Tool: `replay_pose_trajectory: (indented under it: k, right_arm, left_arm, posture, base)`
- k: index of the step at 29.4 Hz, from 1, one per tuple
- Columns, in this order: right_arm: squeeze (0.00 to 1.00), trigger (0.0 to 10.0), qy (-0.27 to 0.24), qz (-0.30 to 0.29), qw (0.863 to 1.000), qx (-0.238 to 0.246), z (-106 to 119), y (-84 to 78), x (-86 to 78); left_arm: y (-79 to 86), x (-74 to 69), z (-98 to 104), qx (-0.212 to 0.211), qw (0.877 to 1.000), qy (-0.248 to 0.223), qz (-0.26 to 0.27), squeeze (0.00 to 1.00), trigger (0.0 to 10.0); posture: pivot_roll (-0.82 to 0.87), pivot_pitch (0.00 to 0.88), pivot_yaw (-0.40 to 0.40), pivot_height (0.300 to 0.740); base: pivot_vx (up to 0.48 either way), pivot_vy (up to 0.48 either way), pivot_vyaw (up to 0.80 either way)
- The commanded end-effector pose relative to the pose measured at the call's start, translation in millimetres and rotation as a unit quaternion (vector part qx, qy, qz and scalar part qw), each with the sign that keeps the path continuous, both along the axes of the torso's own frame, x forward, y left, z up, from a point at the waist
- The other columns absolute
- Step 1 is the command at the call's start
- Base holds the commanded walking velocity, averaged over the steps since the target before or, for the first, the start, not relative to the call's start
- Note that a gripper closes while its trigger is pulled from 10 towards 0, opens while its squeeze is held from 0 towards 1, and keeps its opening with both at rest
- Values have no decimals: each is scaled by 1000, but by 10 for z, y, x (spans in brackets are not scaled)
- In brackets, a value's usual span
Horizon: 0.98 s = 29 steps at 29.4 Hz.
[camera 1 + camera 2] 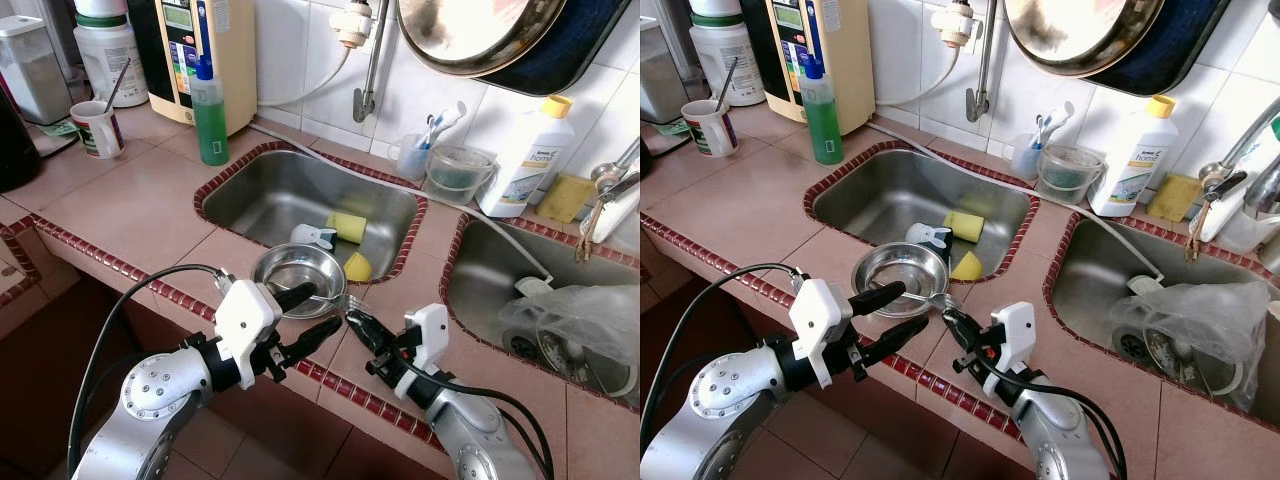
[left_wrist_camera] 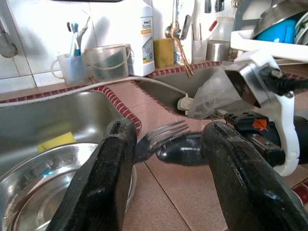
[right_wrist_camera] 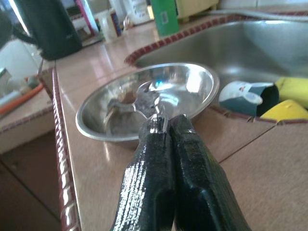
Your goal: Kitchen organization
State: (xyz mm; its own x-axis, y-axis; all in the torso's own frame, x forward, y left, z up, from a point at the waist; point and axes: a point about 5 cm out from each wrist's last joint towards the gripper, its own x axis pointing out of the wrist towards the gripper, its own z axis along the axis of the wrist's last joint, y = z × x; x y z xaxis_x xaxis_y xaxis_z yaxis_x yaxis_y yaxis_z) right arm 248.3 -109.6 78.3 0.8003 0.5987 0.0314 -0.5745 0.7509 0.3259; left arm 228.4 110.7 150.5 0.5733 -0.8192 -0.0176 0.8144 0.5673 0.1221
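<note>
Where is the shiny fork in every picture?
Left eye view: fork at the steel bowl's right rim, held by the right gripper.
Right eye view: fork beside the bowl.
Left wrist view: tines between the open left gripper's fingers.
Right wrist view: fork over the bowl.
Shared landmark: the bowl.

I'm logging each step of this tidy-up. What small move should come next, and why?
Probably the right gripper should ease forward and open, dropping the fork into the steel bowl: its handle already hangs over the bowl, and the open left gripper sits at the rim.
</note>
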Motion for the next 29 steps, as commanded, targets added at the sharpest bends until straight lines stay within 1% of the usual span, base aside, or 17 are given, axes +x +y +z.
replay_pose_trajectory:
  k: [1, 4, 9, 20, 22, 23, 24, 25, 26, 27, 29]
  right_arm:
    - [0, 0, -37, -23, 999, 26, 165, -69, 65]
    - [0, 0, -49, -35, 997, 44, 241, -94, 96]
    - [0, 0, -59, -45, 996, 49, 286, -124, 122]
    - [0, 0, -56, -44, 996, 49, 261, -116, 120]
    - [0, 0, -42, -34, 998, 39, 224, -103, 105]
    - [0, 3882, -33, -27, 999, 28, 188, -93, 93]
    - [0, 3882, -28, -23, 999, 21, 163, -86, 85]
    - [0, 9569, -25, -22, 999, 14, 141, -84, 79]
    - [0, 10000, -6, -25, 1000, -3, 68, -88, 76]
    - [0, 10000, 3, -27, 999, -21, 20, -92, 75]
    - [0, 10000, 11, -24, 999, -26, -9, -90, 69]
  left_arm:
    - [-23, -8, 31, 0, 1000, -5, -5, 0, 10000]
    - [-19, -6, 32, 1, 1000, -4, -7, 0, 10000]
    - [-19, 7, 40, 1, 1000, -5, -7, 0, 10000]
    - [-22, 21, 47, 1, 1000, -6, -8, 0, 10000]
    - [-25, 17, 44, 1, 1000, -5, -8, 0, 10000]
    - [-26, 16, 44, 1, 1000, -5, -8, 0, 10000]
    - [-26, 16, 43, 1, 1000, -5, -9, 0, 10000]
    - [-28, 16, 43, 1, 1000, -5, -9, 0, 10000]
    - [-30, 15, 42, 1, 1000, -5, -9, 0, 10000]
    - [-31, 15, 42, 1, 1000, -5, -10, 0, 10000]
    - [-31, 15, 43, 1, 1000, -5, -10, 0, 10000]
  posture:
    - [134, 0, -78, 740]
    - [131, 0, -74, 740]
    - [130, 0, -70, 740]
    - [132, 0, -70, 740]
    - [130, 0, -70, 740]
    - [130, 0, -70, 740]
    - [130, 0, -70, 740]
    - [130, 0, -71, 740]
    - [130, 0, -71, 740]
    - [130, 0, -71, 740]
    - [130, 0, -71, 740]
  base:
    - [0, 0, 0]
    - [0, 0, 0]
    - [0, 0, 0]
    - [0, 0, 0]
    - [0, 0, 0]
    - [0, 0, 0]
    - [0, 0, 0]
    - [0, 0, 0]
    - [0, 0, 0]
    - [0, 0, 0]
    - [0, 0, 0]
